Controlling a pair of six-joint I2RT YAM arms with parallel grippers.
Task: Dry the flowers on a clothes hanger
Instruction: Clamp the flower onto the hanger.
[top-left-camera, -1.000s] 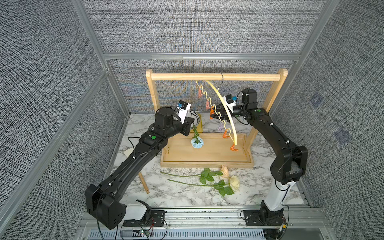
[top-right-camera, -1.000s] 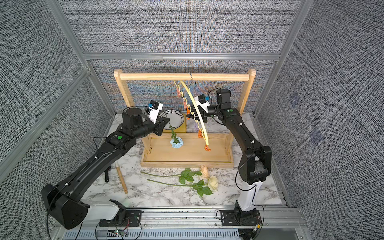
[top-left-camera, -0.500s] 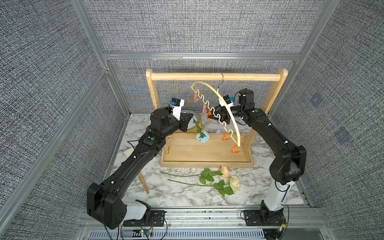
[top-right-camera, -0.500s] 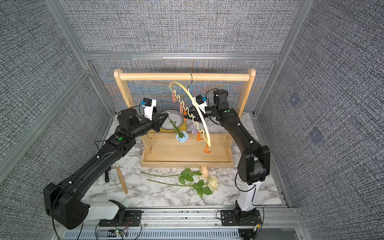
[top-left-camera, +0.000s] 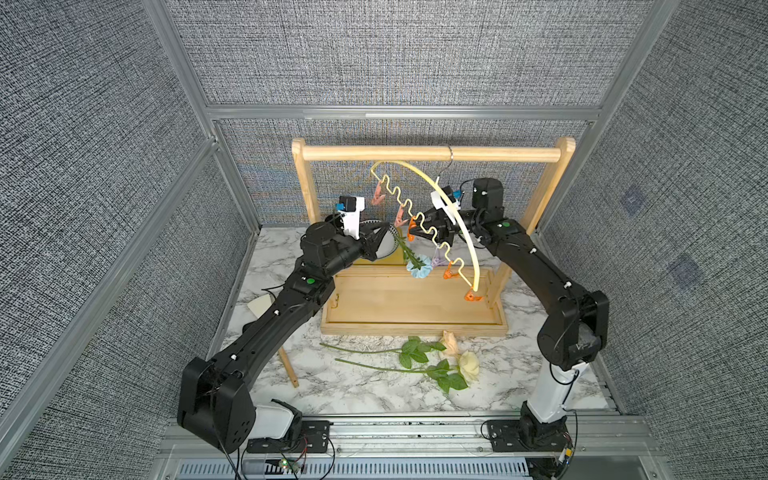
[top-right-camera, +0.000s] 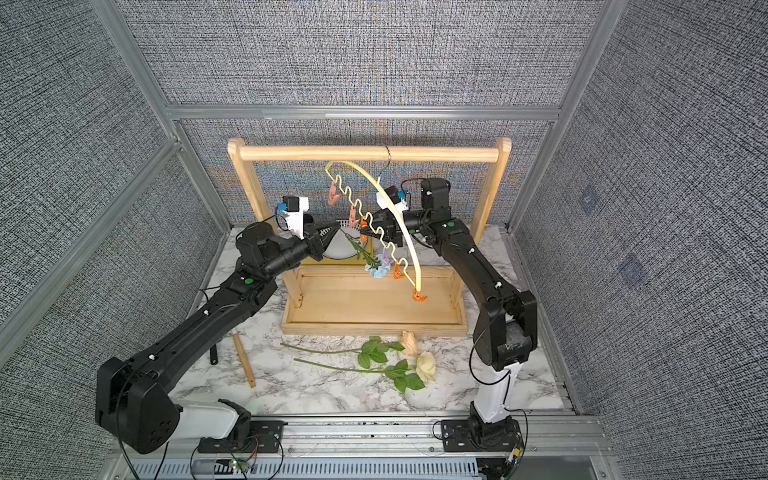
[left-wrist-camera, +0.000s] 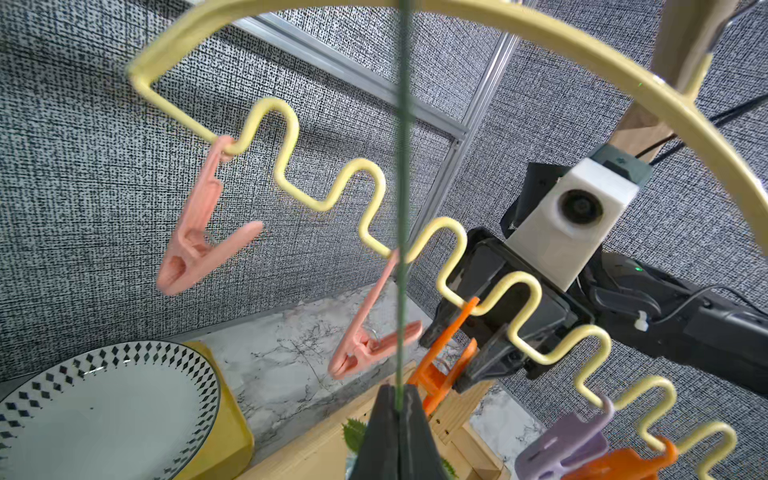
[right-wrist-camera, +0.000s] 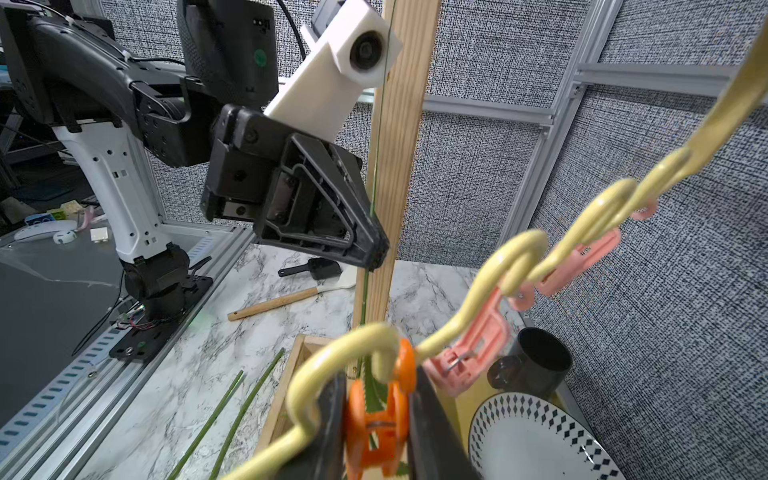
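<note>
Pale yellow curved clothes hanger (top-right-camera: 417, 266), wavy-barred, hangs tilted from the wooden rack rail (top-left-camera: 428, 153). Wrist views alone resolve grips: left gripper (left-wrist-camera: 397, 399) clamped on a thin green stem (left-wrist-camera: 401, 208), right gripper (right-wrist-camera: 378, 436) pinching an orange plastic clip (right-wrist-camera: 357, 411). Top views add two leafy rose stems (top-left-camera: 409, 358) on marble tabletop (top-left-camera: 353, 395).

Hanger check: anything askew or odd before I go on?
Yes. The clothes hanger hangs steeply tilted, one end up near the wooden rail, the other low over the tray, likely because the right gripper clamps its orange clip. The left gripper holds the blue flower by its stem, bloom down. Nothing looks damaged.
</note>
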